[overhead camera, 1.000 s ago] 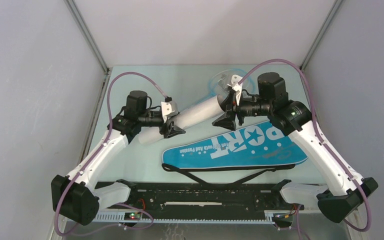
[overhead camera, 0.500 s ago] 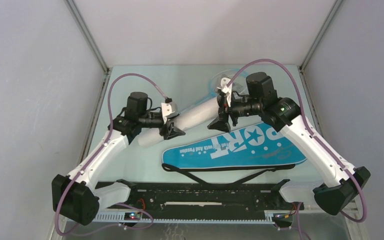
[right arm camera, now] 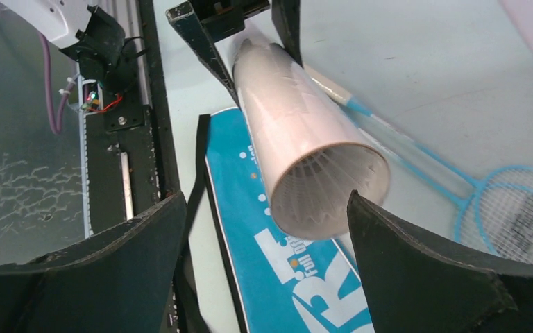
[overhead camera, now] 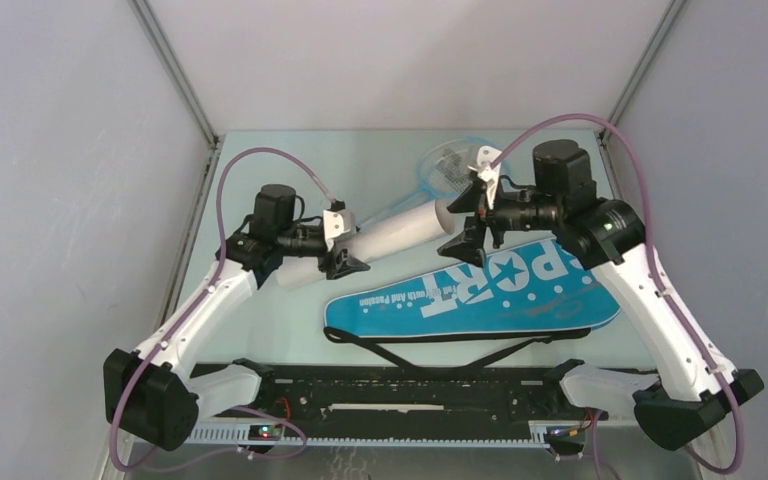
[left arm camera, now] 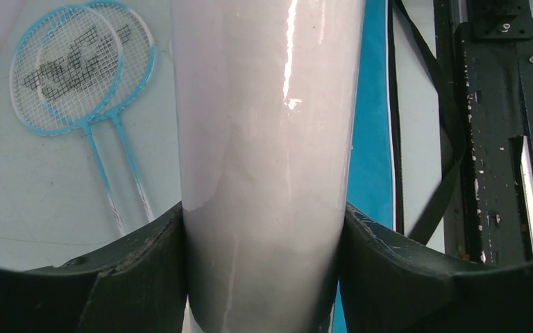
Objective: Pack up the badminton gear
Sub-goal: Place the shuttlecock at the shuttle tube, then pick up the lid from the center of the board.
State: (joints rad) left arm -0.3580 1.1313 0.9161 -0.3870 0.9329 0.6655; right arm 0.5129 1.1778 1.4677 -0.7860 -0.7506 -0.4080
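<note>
White tube [overhead camera: 390, 232] is pinched partway along by the left claw [overhead camera: 343, 240]; the right claw [overhead camera: 466, 222] stands spread wide just off the tube's open end, blue bag [overhead camera: 520, 295] beside the tube.

You are looking down on a long white tube [overhead camera: 395, 230] slanting across the middle of the overhead frame from lower left to upper right, clamped near its lower end in the left gripper [overhead camera: 343, 243]. A white feathered shuttlecock [right arm camera: 326, 191] shows inside its open mouth; the count is unclear. Lower centre, a blue "SPORT" bag [overhead camera: 520, 295] lies flat, with its black strap [right arm camera: 200, 159] along the near edge. Two light-blue rackets [overhead camera: 445, 165] lie overlapped at upper centre.
</note>
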